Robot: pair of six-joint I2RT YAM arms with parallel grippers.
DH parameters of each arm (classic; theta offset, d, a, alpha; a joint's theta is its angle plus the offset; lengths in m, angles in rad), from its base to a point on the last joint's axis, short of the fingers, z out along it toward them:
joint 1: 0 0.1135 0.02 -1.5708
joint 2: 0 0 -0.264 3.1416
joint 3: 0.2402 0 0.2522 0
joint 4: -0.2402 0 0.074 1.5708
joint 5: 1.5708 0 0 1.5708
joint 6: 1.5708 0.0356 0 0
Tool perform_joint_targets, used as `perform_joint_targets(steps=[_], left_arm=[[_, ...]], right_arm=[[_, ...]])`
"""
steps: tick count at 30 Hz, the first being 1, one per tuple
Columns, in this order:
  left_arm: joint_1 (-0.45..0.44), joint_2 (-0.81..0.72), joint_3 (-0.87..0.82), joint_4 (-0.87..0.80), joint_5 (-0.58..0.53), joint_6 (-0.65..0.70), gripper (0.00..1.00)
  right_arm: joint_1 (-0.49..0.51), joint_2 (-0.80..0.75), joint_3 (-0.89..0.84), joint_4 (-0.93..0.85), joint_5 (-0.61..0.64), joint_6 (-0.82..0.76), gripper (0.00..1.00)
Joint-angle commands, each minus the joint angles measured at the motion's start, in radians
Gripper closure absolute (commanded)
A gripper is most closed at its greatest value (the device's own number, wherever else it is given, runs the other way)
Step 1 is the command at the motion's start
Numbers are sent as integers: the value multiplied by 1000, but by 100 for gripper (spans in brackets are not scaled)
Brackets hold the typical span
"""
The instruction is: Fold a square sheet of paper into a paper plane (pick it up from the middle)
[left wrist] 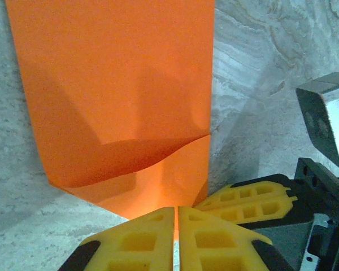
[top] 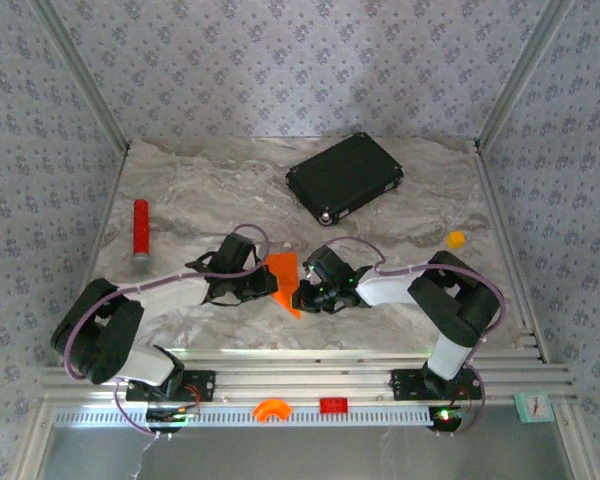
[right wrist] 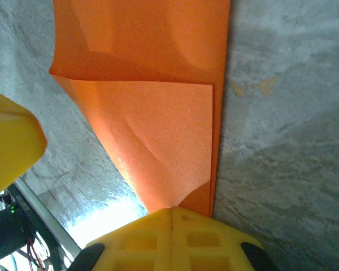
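Top external: part-folded orange sheet of paper (top: 283, 272) sat mid-table (top: 200, 190); left claw (top: 264, 286) part open around it and right claw (top: 302, 296) pinched closed on it.

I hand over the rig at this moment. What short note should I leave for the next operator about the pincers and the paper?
Pincers: the left pincer is part open around an edge of the orange sheet. The right pincer is shut on the same sheet, close beside it.
Place: the sheet is between both arms, mid-table, nearer than the black case.
Done: the sheet is gripped and still lies on the table. One flap is folded over.
Left: the remaining folds, as there is no pointed plane shape yet.
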State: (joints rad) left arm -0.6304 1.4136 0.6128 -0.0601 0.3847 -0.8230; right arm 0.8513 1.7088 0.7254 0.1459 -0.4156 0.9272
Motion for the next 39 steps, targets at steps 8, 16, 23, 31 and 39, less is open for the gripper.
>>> perform_joint_targets(steps=[8, 16, 23, 31, 39], left_arm=[[-7, 9, 24, 5, 17, 9, 88], [-7, 5, 17, 5, 11, 5, 88], [-7, 12, 26, -1, 12, 8, 88], [-7, 30, 33, -29, -1, 5, 94], [-8, 35, 42, -49, -9, 5, 84]], right_arm=[[6, 20, -10, -102, 34, -12, 95], [7, 17, -11, -102, 35, -11, 95], [9, 15, -9, -102, 37, -12, 95], [8, 16, -10, -100, 37, -11, 95], [7, 8, -11, -104, 38, -12, 96]])
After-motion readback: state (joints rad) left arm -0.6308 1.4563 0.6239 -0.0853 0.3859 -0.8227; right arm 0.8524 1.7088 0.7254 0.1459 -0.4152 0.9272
